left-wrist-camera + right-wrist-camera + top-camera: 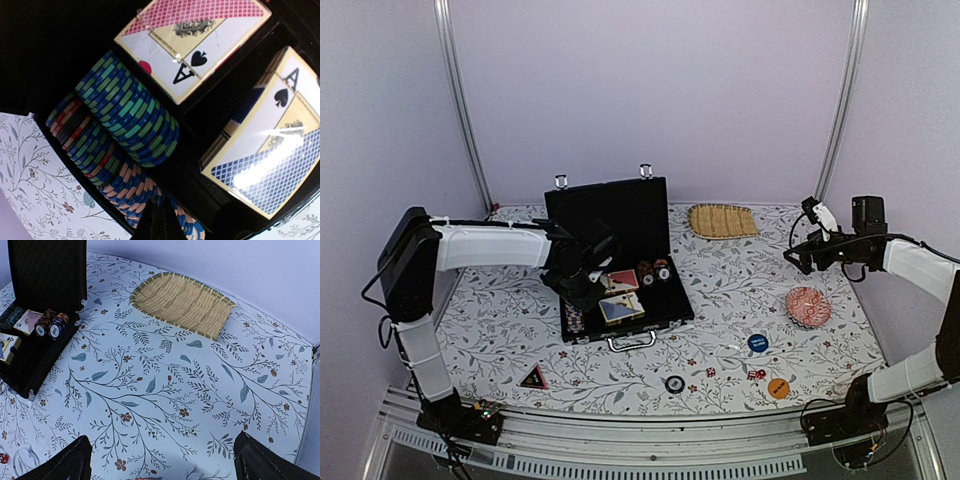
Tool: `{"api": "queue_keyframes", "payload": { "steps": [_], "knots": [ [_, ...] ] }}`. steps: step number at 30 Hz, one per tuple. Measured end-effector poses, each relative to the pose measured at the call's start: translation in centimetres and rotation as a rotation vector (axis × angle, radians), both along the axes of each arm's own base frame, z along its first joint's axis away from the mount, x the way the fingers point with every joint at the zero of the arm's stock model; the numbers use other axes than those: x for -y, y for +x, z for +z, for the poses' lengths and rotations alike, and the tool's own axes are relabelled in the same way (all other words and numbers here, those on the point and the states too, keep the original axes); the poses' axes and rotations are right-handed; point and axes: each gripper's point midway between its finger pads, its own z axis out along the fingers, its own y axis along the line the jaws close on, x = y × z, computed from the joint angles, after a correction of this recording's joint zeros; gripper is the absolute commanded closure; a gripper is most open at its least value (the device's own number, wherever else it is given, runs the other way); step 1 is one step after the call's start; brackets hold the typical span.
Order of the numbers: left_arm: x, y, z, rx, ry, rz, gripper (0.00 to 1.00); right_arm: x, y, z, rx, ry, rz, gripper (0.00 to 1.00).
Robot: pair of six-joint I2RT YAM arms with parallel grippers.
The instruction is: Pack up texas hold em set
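The texas hold em set's black briefcase (620, 262) lies open mid-table, its lid upright. My left gripper (586, 284) hangs over the case's left side, and in the left wrist view it (160, 222) is shut, fingertips together just above the chip rows (127, 107), nothing visibly between them. A red-backed card deck (192, 42) and a blue-backed deck (270, 145) lie beside the chips. On the table in front are a blue disc (757, 343), an orange disc (778, 388), a black disc (675, 384) and small red dice (756, 375). My right gripper (802, 256) (165, 475) stands open above bare cloth at the right.
A woven straw mat (722, 220) (182, 302) lies at the back right. A red patterned round dish (808, 306) sits under the right arm. A small black-and-red triangle (533, 378) lies near the front left. The flowered cloth (740, 285) covers the table.
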Motion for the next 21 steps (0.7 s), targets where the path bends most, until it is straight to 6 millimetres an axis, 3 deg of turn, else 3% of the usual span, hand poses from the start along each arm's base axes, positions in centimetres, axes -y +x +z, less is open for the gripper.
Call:
{"api": "queue_keyframes", "payload": {
  "steps": [21],
  "knots": [
    [2.5, 1.2, -1.6, -0.041, -0.029, -0.02, 1.0, 0.0, 0.0, -0.3, -0.003, -0.009, 0.008, 0.0]
  ]
}}
